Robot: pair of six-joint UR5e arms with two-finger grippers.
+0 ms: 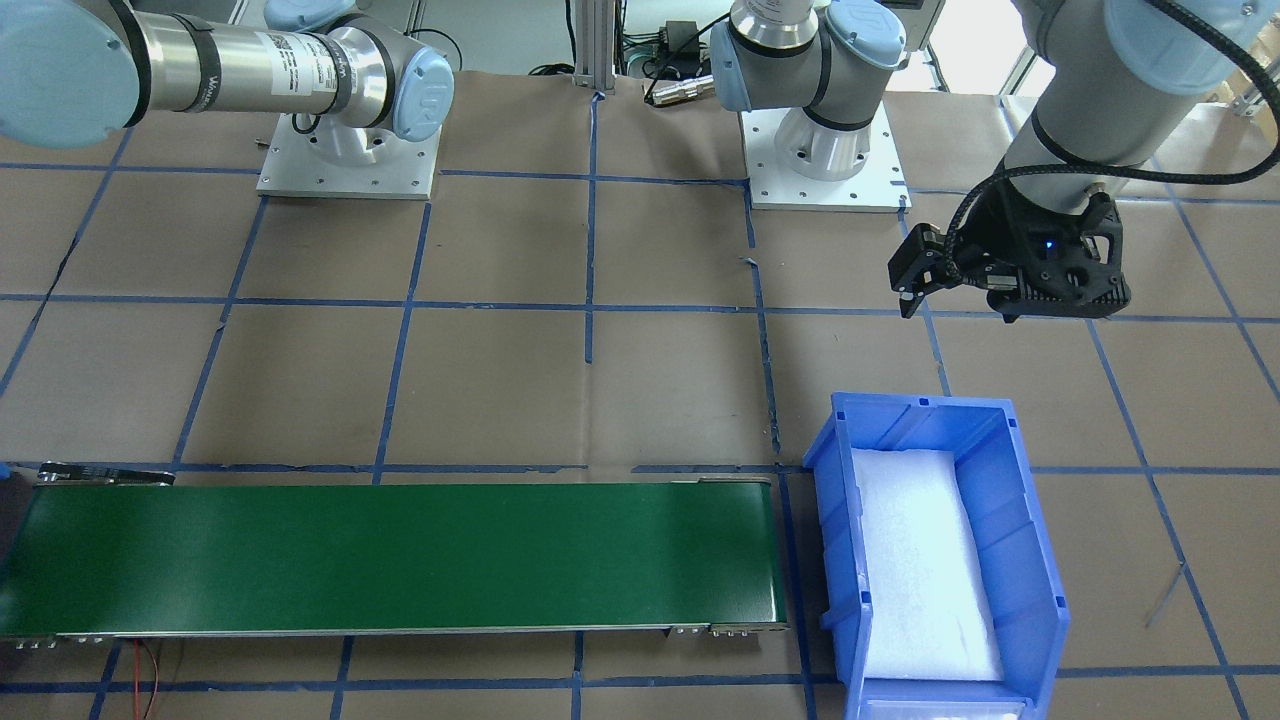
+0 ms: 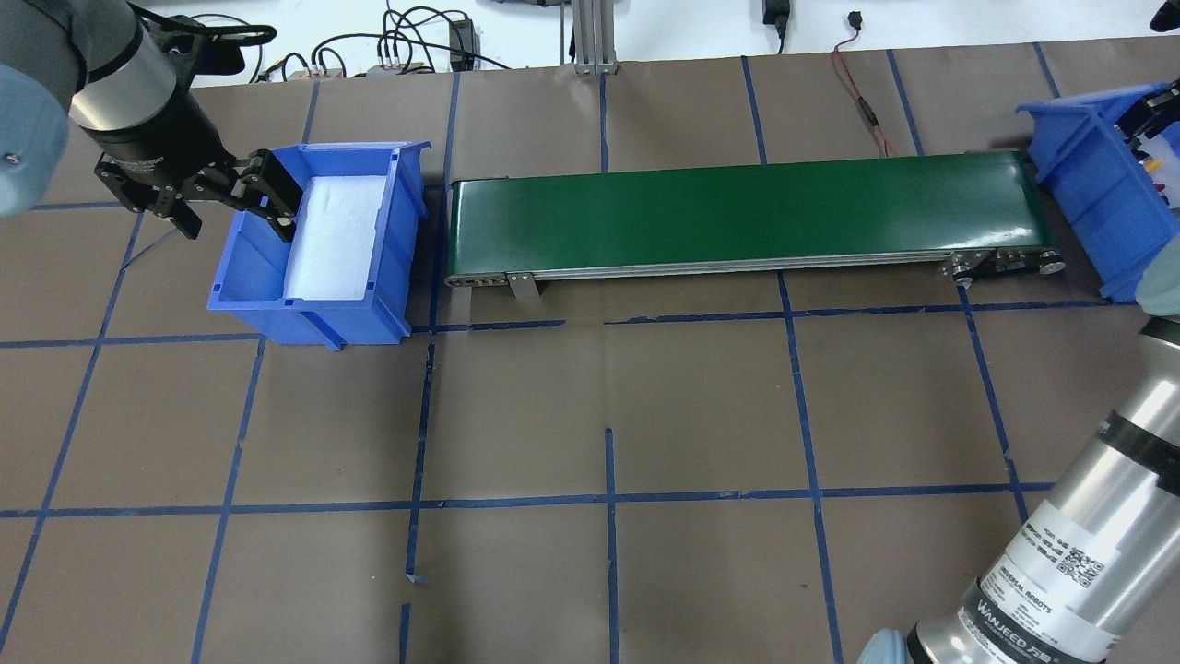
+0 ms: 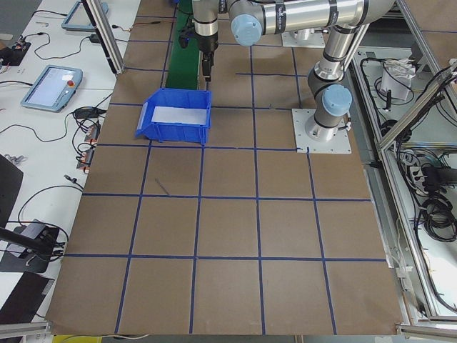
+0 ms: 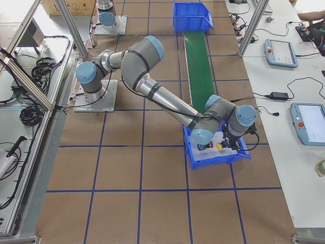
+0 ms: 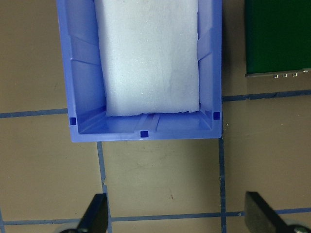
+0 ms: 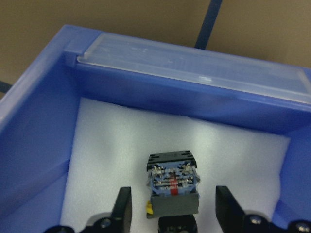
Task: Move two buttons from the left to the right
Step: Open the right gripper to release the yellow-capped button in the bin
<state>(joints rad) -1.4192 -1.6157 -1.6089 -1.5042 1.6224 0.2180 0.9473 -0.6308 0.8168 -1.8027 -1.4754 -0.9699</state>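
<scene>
Right gripper [image 6: 173,195] astride button [image 6: 171,175] — wrist view

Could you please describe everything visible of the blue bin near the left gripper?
The blue bin is an open-topped plastic box with ribbed walls, upright on the brown paper just off the end of the green conveyor belt. Inside lies only a white foam pad. The open left gripper hangs beside it.

A robotics lab cell: two industrial arms [image 4: 152,86] bolted by metal plates [image 1: 290,180] to a bench [image 3: 228,229] papered brown and gridded in blue tape [image 2: 608,498], with a green conveyor [image 1: 400,555] running along it. Past the conveyor, side tables [image 4: 284,117] carry teach pendants [image 4: 280,53]. Aluminium frame posts [image 3: 103,36] stand near its ends.
</scene>
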